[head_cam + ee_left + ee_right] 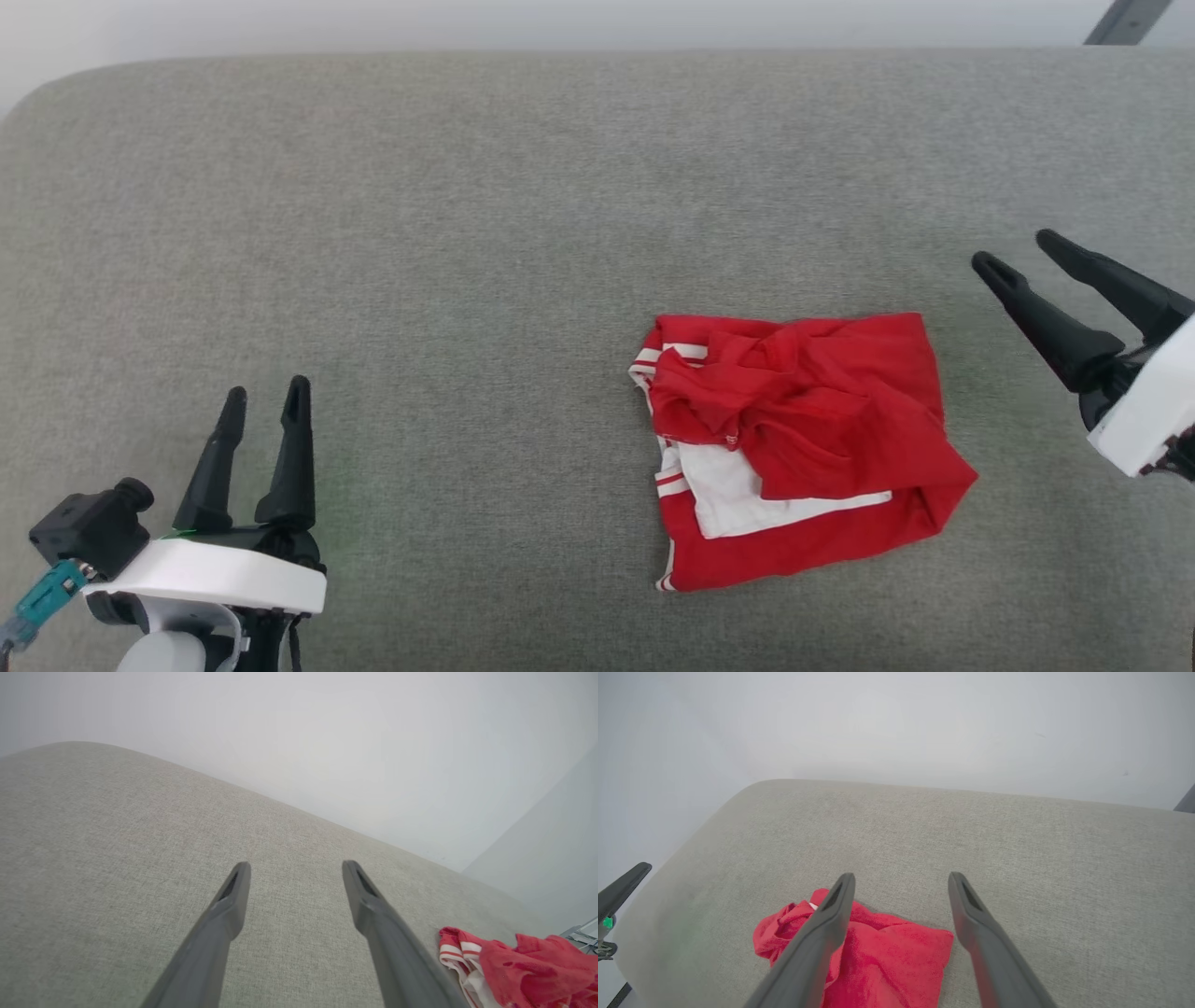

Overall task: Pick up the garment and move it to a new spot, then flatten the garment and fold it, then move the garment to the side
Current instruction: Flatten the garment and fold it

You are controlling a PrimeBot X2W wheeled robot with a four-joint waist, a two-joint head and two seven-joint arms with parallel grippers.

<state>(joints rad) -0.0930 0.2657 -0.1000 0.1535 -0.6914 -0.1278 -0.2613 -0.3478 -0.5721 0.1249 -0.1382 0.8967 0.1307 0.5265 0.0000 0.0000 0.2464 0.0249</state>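
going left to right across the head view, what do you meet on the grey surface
left pincer, open and empty → garment, crumpled red and white → right pincer, open and clear of the cloth

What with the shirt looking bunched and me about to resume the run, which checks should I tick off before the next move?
1. Left gripper open, holding nothing: ok.
2. Right gripper open, holding nothing: ok.
3. Garment lying on the grey cushion, apart from both grippers: ok.
4. Garment flattened: not ok; it is crumpled and doubled over itself.
5. Which face of the garment is up: cannot tell.
6. Bare cushion beside the garment for spreading: ok, to its left in the head view.
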